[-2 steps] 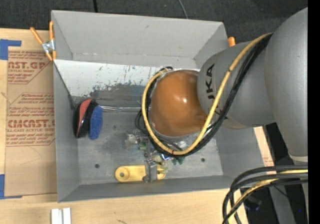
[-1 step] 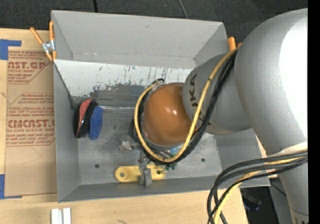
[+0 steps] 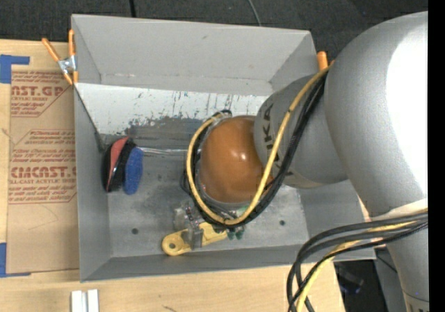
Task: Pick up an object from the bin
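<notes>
Yellow plastic piece (image 3: 177, 242) at six o'clock in the bin (image 3: 188, 46), beside the gripper (image 3: 191, 224) (jaws: cannot tell), may skid away if clipped.

The arm comes in from the right of the frame, its orange-domed wrist over the middle of the grey bin (image 3: 195, 53). At lower centre the pincer (image 3: 189, 222) is down just beside a flat yellow piece with a hole (image 3: 175, 243). A red, black and blue oval thing (image 3: 122, 165) lies at the left, well apart.
</notes>
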Robot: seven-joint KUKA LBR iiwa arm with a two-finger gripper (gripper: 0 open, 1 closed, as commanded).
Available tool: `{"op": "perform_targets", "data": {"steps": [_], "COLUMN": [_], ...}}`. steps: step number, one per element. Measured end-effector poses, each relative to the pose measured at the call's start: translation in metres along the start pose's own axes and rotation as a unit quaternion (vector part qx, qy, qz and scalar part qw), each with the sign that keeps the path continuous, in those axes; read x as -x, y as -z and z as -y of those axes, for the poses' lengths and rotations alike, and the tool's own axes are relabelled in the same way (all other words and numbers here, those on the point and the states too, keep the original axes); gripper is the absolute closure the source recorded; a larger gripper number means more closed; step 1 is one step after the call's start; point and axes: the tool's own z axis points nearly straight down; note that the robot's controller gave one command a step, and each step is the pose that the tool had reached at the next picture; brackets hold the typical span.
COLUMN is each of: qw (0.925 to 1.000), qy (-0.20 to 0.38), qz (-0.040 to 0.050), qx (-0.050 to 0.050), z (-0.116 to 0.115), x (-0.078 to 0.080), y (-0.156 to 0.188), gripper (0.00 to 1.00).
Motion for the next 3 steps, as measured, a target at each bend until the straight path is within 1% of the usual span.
{"op": "perform_targets", "data": {"steps": [1,2,3], "qw": [1.0,1.0,1.0], "qy": [0.0,0.0,0.0], "qz": [0.0,-0.0023,-0.0056], "qx": [0.0,0.0,0.0], "z": [0.0,0.0,0.0], "x": [0.0,-0.001,-0.003], "y": [0.0,0.004,0.023], "gripper": [1.0,1.0,1.0]}}
